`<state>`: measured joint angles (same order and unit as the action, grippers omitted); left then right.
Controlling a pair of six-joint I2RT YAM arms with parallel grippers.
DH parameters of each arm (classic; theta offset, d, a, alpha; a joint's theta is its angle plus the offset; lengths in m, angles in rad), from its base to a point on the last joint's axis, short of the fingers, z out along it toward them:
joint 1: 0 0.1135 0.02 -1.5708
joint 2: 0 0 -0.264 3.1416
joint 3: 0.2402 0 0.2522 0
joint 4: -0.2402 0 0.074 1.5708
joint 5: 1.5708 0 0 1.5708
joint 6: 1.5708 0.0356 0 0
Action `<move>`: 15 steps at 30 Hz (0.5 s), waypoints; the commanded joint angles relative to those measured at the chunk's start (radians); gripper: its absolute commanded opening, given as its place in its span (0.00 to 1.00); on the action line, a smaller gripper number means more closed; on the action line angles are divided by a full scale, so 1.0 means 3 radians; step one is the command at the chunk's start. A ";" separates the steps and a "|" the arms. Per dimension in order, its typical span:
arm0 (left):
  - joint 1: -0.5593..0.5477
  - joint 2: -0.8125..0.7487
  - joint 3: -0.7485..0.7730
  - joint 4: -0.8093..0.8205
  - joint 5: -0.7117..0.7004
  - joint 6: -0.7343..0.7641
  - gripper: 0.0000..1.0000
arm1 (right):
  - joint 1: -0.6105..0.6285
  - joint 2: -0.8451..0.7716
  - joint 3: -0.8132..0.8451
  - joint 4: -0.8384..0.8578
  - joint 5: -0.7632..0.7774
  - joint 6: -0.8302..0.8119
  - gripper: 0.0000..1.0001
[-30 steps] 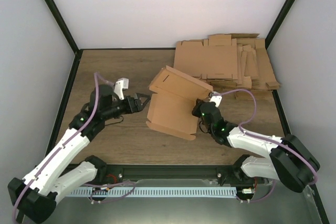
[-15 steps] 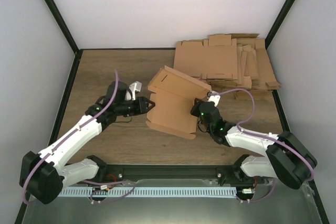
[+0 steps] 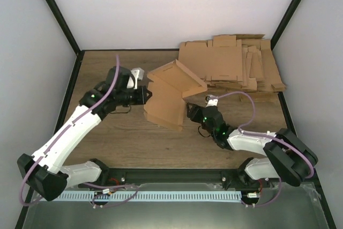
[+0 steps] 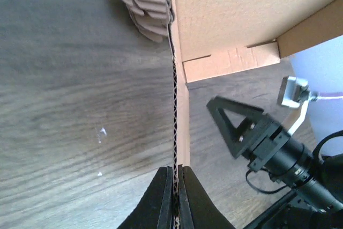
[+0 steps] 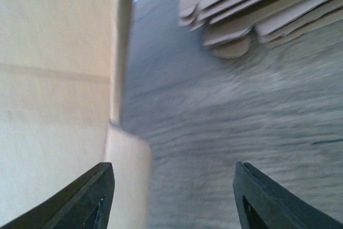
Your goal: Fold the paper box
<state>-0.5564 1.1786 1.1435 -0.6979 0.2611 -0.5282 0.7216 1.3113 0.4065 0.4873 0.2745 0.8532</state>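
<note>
Pinching left edge of paper box [image 3: 163, 105] with left hand [image 4: 175, 178], we anchor half-folded box, held tilted above desk [image 3: 134, 143] between both hands. Right hand [image 5: 172, 172] spread, empty, just beside box's right side: free, we judge, for pressing next flap.

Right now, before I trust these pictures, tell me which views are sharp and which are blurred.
Right wrist view: smeared by motion, the wood grain of the table streaked and the box edge soft. Left wrist view: sharp, the corrugated edge crisp in the shut left pincer. Top view: evenly lit, no glare, only a soft shadow under the box.
</note>
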 commanded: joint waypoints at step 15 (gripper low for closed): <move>-0.0006 0.0312 0.1009 -0.1718 -0.0877 0.0588 0.04 | 0.0515 -0.0844 -0.0580 -0.0001 -0.0701 -0.0358 0.77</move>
<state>-0.5564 1.2724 1.3937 -1.1156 0.0757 -0.3794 0.8730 1.1492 0.2443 0.5446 0.1001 0.7959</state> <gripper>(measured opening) 0.042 0.762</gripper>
